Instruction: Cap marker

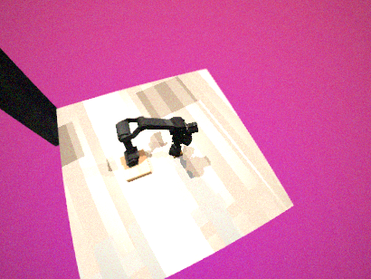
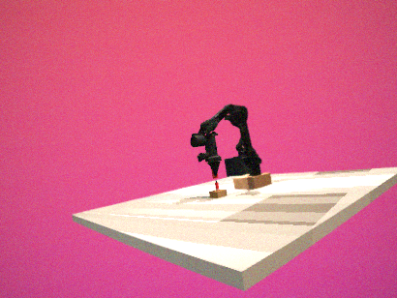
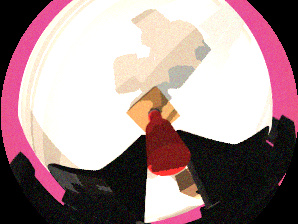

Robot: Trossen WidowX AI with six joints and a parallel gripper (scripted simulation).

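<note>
1. Closest to me, in the wrist view, my own fingers show as dark shapes at either side of the red cap (image 3: 165, 145). They are closed narrowly around the cap, gripping it.
2. Just past the cap, the tan holder block (image 3: 154, 106) sits nearly in line beneath it. The block is the only container here, and it holds the marker (image 2: 217, 184) upright. From the wrist view the marker is mostly hidden behind the cap.
3. In the side view, my gripper (image 2: 215, 170) points straight down over the marker's red tip, with a small gap between them. The block (image 2: 218, 193) stands on the table (image 2: 252, 232) well in from every edge, roughly central.
4. Farther back, my arm's base sits on a second tan plinth (image 2: 252, 181), toward the far edge of the tabletop.
5. My judgement: I am at the aligning step, cap held above the marker and not yet seated. The next move calls for a straight, centred descent, then a firm downward press; any tilt or sideways offset could make the cap jam or skid off the tip.
</note>
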